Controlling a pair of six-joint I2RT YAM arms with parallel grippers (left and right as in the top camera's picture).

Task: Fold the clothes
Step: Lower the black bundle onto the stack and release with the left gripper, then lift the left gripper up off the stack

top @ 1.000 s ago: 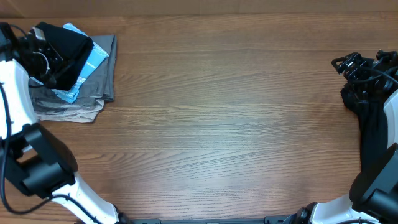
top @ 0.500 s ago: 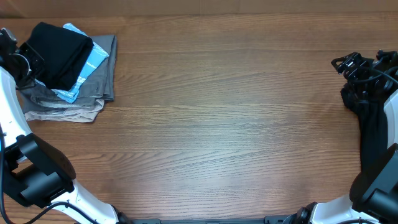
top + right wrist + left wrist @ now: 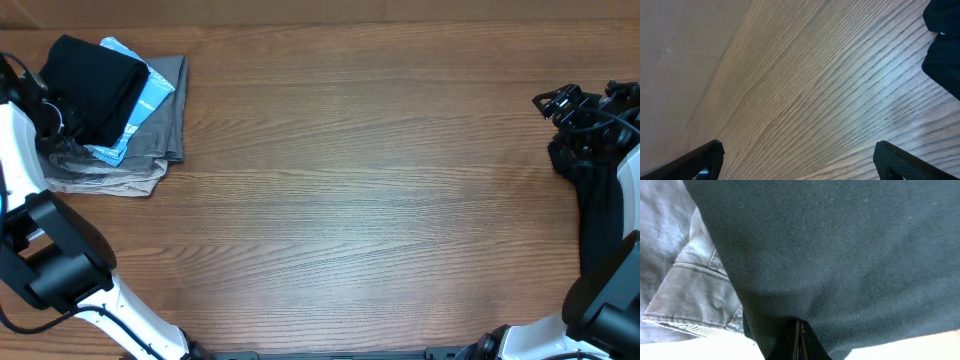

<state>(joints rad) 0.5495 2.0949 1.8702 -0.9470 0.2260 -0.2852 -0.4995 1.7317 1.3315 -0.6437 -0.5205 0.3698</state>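
A black folded garment [image 3: 95, 80] lies on top of a stack at the table's far left. It fills most of the left wrist view [image 3: 840, 245]. My left gripper [image 3: 50, 102] sits at the garment's left edge. Its fingers [image 3: 799, 341] are pressed together, shut, with their tips against the black fabric and nothing seen between them. My right gripper [image 3: 562, 100] hovers at the far right, open over bare wood [image 3: 800, 155]. Dark black fabric [image 3: 942, 50] shows at the right edge of the right wrist view and lies beside that arm [image 3: 575, 165].
Under the black garment lie a light-blue folded garment [image 3: 150, 100] and grey folded garments [image 3: 160, 140], whose seams show in the left wrist view [image 3: 690, 280]. The wooden table [image 3: 360, 200] stretches between the two arms.
My left gripper has drawn back to the left, but still hides part of the black garment's left edge. The right arm has not moved.
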